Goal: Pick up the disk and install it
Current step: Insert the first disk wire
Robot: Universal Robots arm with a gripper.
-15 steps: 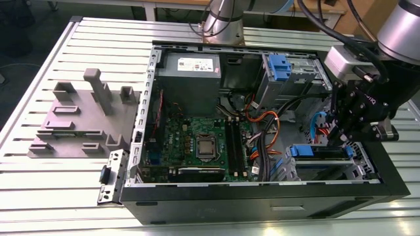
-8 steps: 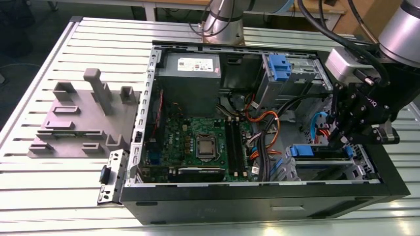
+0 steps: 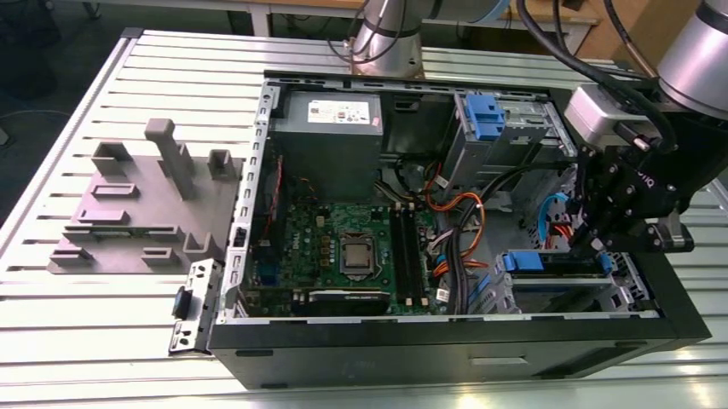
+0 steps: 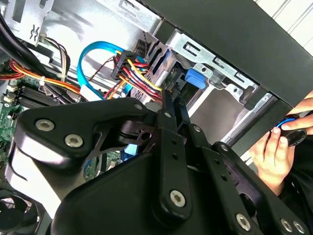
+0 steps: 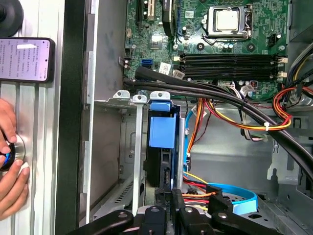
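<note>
Down in the case's drive corner, the end effector has its fingers drawn close together. They appear clamped on the thin edge of the disk, though the contact itself is partly hidden. The disk stands on edge in the bay, with its blue latch at the end away from the fingers. An edge grip looks chosen because the slot is narrow and leaves no room on the flat sides.

In the second wrist view the fingertips are beside another, smaller blue tab, close under the case rim.

Just beside the bay, a bundle of red, yellow and orange wires and a blue ribbon cable crowd in and could snag. Thick black cables cross between the bay and the motherboard.

Outside the case wall, a person's hand rests on a round knob on the worktop, and a phone lies near it. A grey fixture sits well apart, on the exterior view's left.
</note>
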